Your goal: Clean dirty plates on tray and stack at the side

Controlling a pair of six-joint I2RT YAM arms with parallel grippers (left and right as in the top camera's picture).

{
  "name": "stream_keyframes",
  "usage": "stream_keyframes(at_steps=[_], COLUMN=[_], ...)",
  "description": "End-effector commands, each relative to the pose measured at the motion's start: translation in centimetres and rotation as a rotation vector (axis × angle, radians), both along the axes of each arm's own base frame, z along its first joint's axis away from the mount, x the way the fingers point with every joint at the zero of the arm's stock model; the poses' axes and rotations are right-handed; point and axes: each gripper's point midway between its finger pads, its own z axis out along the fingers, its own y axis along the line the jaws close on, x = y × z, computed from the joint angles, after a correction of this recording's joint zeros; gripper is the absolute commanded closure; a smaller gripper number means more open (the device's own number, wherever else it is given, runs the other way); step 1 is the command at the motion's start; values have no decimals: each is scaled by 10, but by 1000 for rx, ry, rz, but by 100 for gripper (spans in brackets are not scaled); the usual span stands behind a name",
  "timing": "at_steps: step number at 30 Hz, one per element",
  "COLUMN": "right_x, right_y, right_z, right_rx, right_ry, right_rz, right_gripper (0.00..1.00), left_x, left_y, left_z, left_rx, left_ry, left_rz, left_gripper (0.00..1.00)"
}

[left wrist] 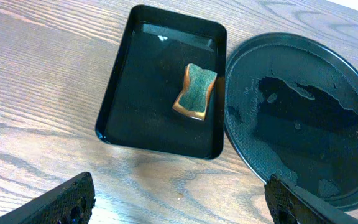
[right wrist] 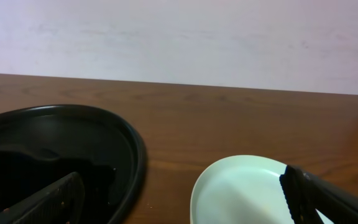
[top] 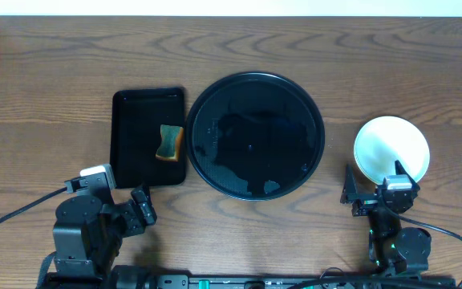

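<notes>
Fingers (right wrist: 45,202) of the right gripper (top: 374,191) are spread wide and hold nothing. A pale mint-blue round plate (top: 391,147) lies flat just ahead of them, showing no long axis, to the right of the large round black tray (top: 215,104). The left gripper (left wrist: 179,196) also gapes empty, near a small rectangular black tray (left wrist: 142,93) holding a green-and-orange sponge (left wrist: 196,92).

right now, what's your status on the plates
Left gripper open, right gripper open, both empty. Round tray holds no plates; pale plate on the table right of it. Sponge in small tray, nothing in the way.
</notes>
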Motion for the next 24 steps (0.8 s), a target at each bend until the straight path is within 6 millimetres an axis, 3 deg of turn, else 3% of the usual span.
stream_keyframes(at_steps=[1,24], right_x=[0,0], right_y=[1,1], right_z=[0,0], right_rx=[-15,-15], right_ry=[-2,-1], right_rz=[9,9], right_gripper=[1,1], left_x=[-1,-3], left_y=[1,4], left_z=[-3,-8], left_rx=[11,23], left_ry=[8,17], left_rz=[-4,9], left_gripper=[11,11])
